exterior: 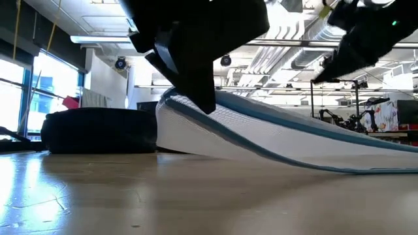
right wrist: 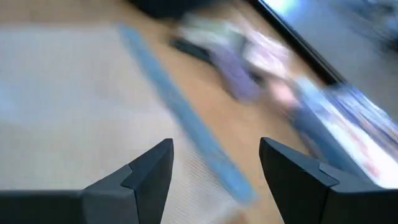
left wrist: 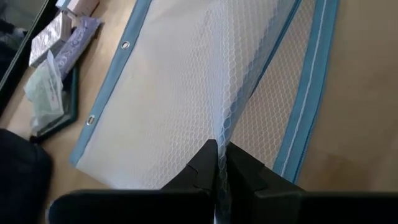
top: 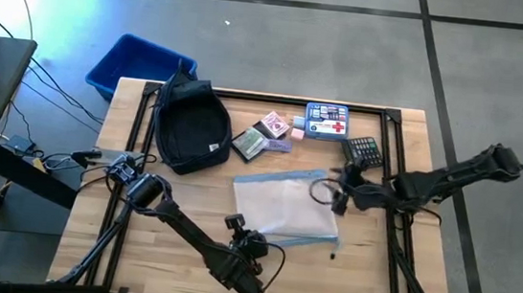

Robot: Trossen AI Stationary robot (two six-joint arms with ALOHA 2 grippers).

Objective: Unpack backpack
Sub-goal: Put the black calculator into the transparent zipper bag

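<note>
backpack [top: 189,125] far-left on table [top: 166,243] | mesh pouch [top: 285,206] centre | left gripper [top: 245,233] at pouch's near edge

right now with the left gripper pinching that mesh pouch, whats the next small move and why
Probably bring the right gripper down onto the blue edge of the mesh pouch. The left gripper is shut on a pinch of the mesh and lifts one side off the table, as the low view shows. The right gripper's jaws stand open and empty well above the pouch's far edge.
</note>
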